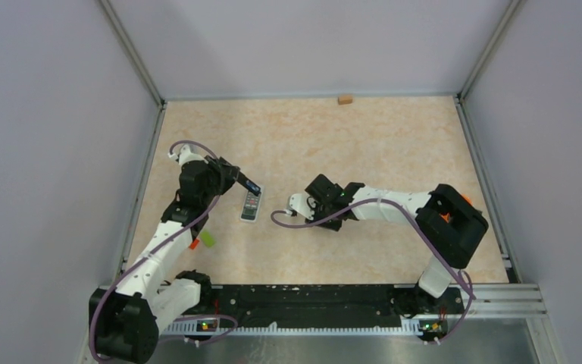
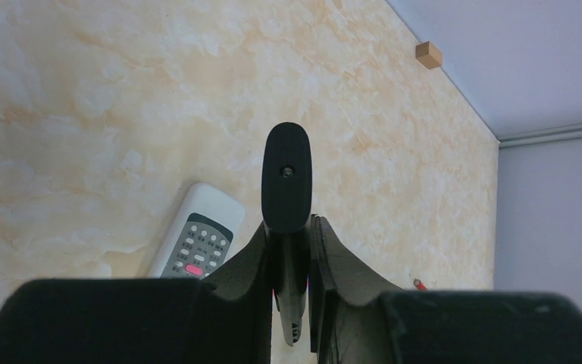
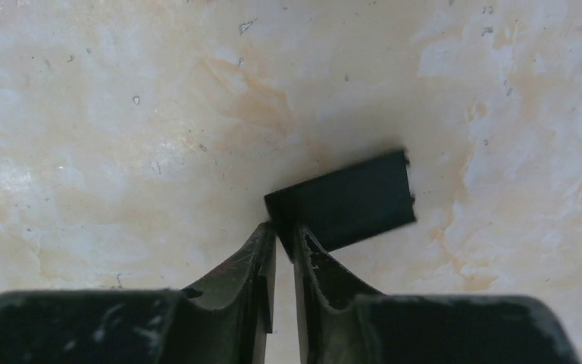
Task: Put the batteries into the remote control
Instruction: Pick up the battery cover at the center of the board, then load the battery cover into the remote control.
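We are seeing the white remote (image 1: 251, 205) lying face up left of the desk's (image 1: 394, 152) middle, its length running near to far, between the two arms. The left fingers (image 2: 330, 254) are hanging just far of and left of it, clamping a slim black bar (image 2: 286, 178) with a rounded end that is sticking out past their tips; from above, the bar's tip is showing a spot of blue. In the left wrist view a tiny red tip (image 2: 419, 284) is peeking out to the right of those fingers, too small for us to name.

To the right of the remote, the right fingers (image 3: 318, 265) are pointing down at the desk with only a narrow gap between them. Their tips are sitting at the near left corner of a flat black plate (image 3: 345, 201) that is lying on the desk; we cannot tell whether they are gripping it.

A lime block (image 1: 208, 238) and a red block (image 1: 194, 244) are lying beside the left arm, near of the remote. A wooden block (image 1: 344, 98) is sitting at the far edge.
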You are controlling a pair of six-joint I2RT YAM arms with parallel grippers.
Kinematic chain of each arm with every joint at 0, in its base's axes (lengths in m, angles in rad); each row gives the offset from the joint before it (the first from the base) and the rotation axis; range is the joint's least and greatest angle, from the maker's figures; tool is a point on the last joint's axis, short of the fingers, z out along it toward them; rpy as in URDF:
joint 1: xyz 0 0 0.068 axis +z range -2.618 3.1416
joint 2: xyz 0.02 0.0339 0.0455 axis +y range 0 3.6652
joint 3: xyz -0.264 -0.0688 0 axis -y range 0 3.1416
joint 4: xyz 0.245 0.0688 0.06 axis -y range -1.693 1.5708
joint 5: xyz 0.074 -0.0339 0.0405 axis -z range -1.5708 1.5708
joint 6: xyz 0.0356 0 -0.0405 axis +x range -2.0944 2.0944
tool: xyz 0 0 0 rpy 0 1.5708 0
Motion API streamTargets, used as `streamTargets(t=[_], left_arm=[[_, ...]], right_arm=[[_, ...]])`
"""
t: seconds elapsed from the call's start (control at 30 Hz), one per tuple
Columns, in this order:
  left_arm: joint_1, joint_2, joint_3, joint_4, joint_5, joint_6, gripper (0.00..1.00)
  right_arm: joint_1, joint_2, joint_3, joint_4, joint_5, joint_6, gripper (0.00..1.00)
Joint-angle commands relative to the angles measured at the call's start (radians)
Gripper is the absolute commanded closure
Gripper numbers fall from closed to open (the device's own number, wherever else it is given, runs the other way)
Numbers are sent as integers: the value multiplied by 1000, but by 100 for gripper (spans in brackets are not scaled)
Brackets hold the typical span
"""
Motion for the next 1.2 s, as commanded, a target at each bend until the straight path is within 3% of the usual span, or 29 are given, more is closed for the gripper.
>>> streamTargets(t=[0.0,0.07,0.2,0.3,0.43,0.7,0.87,1.17], left_arm=[[6,-8,14,55,18,-3,100],[6,-8,12,65,30,-2,100],[5,-5,-2,105,100,-3,100],[6,12,-9,156,184,-5,100],[6,46,-20,271,316,-45,100],[-5,105,-56,559,473,-244,100],[-27,101,-93,723,446,-351,100],[-37,70,-66,733,432,-413,100]], right_arm=[[9,33,39,32,-27,4,92],[4,31,41,42,-30,32,100],[-42,-38,40,110,-83,152,100],[-110,-121,45,180,-172,337,100],[-184,-265,-11,384,-313,698,100],[-185,-442,-207,1041,-315,1508,100],[-111,-423,-213,1293,-203,1693,100],[-33,-198,-214,1777,-100,1960,100]])
